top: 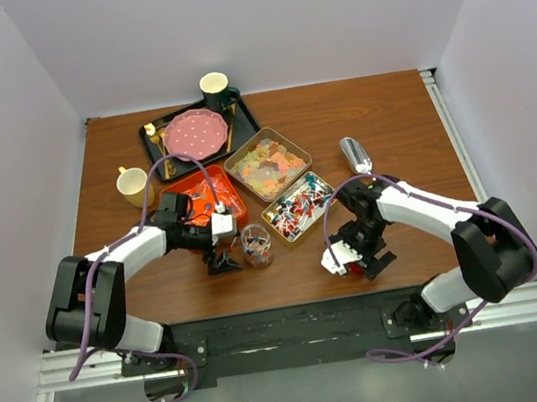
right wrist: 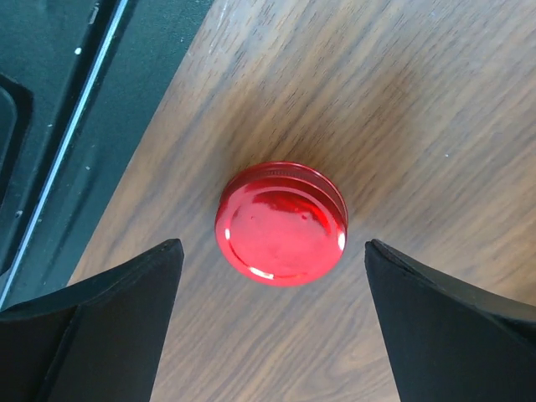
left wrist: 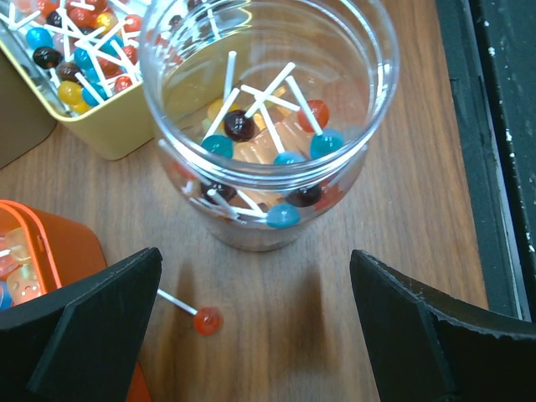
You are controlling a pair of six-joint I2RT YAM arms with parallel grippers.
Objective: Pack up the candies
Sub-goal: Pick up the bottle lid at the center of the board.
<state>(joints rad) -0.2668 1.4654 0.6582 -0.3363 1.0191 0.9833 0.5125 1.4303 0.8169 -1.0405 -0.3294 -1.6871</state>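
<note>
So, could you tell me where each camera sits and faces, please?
Top: above and behind the arms, facing down at the table; both arms, left pincer and right pincer show.
Left wrist: on the left arm, facing down into the jar; its fingers show.
Right wrist: on the right arm, facing down at the lid; its fingers show.
Shared: the jar, in top and left wrist.
</note>
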